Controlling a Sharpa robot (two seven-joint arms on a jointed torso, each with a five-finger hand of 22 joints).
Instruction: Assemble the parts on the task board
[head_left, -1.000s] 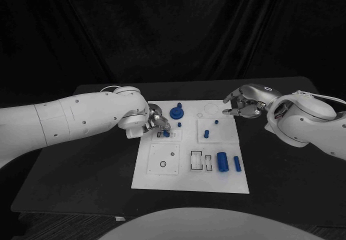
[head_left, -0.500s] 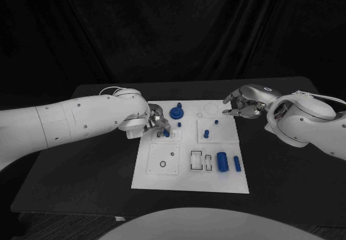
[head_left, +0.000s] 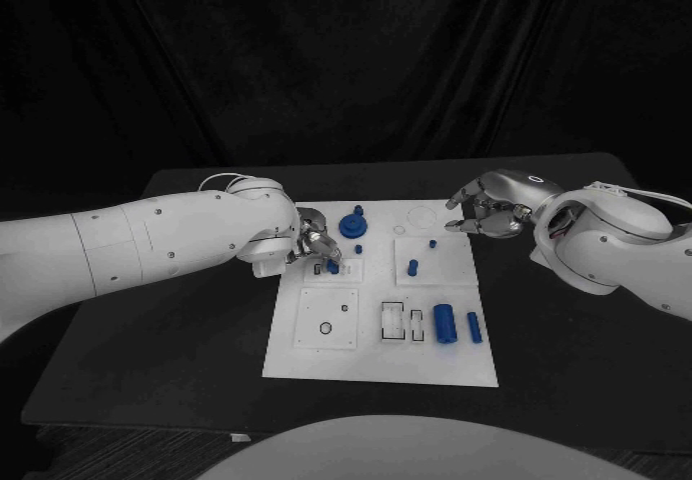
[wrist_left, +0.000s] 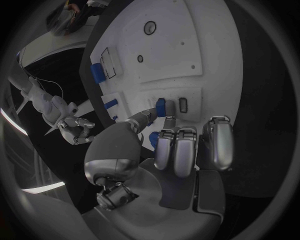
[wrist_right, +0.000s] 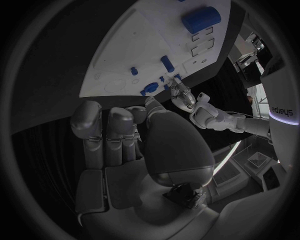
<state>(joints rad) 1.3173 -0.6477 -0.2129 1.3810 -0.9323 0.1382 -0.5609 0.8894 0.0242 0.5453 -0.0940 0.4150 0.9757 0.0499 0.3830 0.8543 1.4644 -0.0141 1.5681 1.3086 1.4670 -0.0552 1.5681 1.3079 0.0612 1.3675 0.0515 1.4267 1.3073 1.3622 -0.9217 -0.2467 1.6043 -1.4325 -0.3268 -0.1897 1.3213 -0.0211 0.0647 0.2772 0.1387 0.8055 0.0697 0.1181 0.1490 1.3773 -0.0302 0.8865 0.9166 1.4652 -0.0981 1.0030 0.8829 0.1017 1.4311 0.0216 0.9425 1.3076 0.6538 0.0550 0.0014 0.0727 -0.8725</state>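
The white board (head_left: 382, 345) lies in the middle of the black table (head_left: 144, 340). The left hand (head_left: 310, 247) pinches a small blue peg (head_left: 333, 266) at the board's far left part. The right hand (head_left: 483, 215) hangs by the far right corner, fingers curled in on nothing.

A black curtain (head_left: 346, 70) hangs in heavy folds behind the black table (head_left: 130, 350) — it closes off the whole far side. Below the table's near edge, what may be dark carpet (head_left: 130, 440) — hard to tell.
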